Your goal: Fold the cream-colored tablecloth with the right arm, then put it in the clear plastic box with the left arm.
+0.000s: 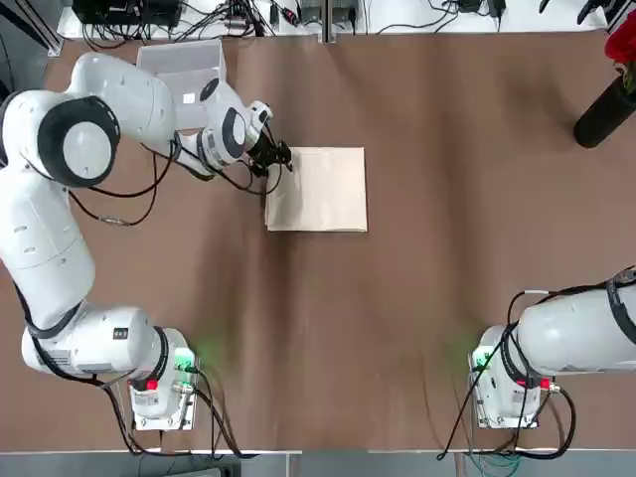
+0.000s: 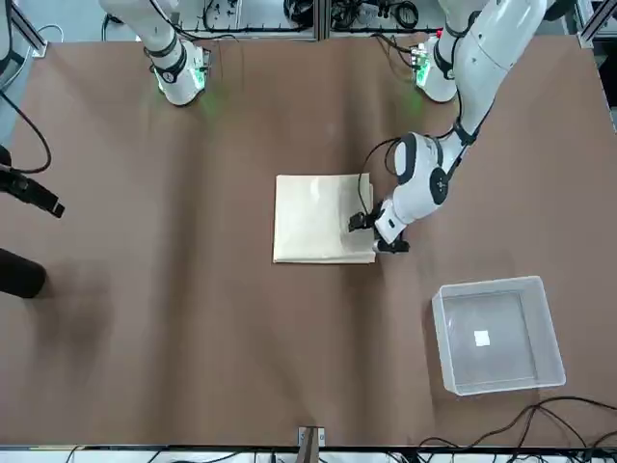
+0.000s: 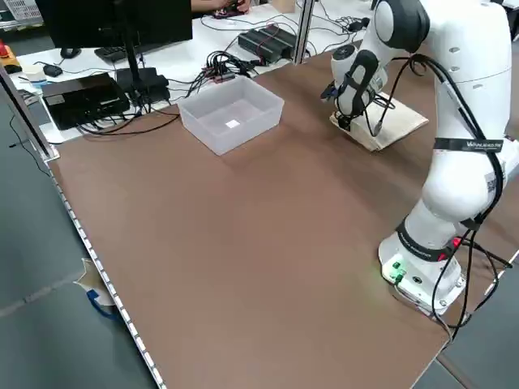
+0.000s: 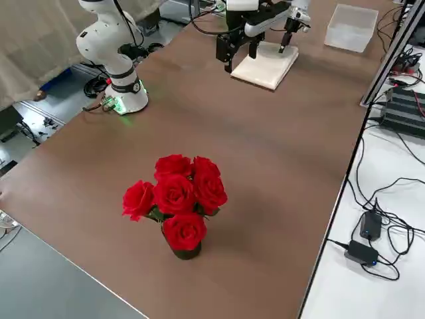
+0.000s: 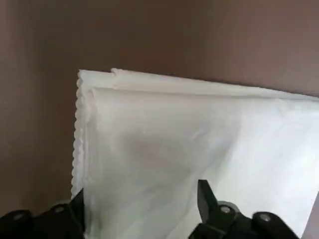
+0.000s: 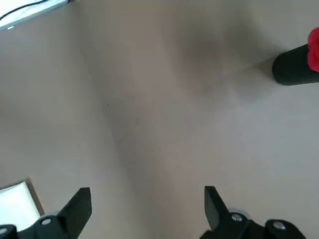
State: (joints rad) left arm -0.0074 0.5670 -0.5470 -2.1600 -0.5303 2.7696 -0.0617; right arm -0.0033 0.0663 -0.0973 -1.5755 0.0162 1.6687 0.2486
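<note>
Left gripper (image 1: pixel 277 157), fingers spread, sits at the folded cloth's (image 1: pixel 323 189) ten-o'clock corner, apparently to pinch it for the box (image 1: pixel 189 68).

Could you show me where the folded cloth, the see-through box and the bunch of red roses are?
cream-colored tablecloth (image 1: pixel 318 189): top view, middle of its folded upper face.
clear plastic box (image 2: pixel 496 336): front view, its floor.
red roses (image 4: pixel 176 196): right side view, centre bloom of the bunch.
</note>
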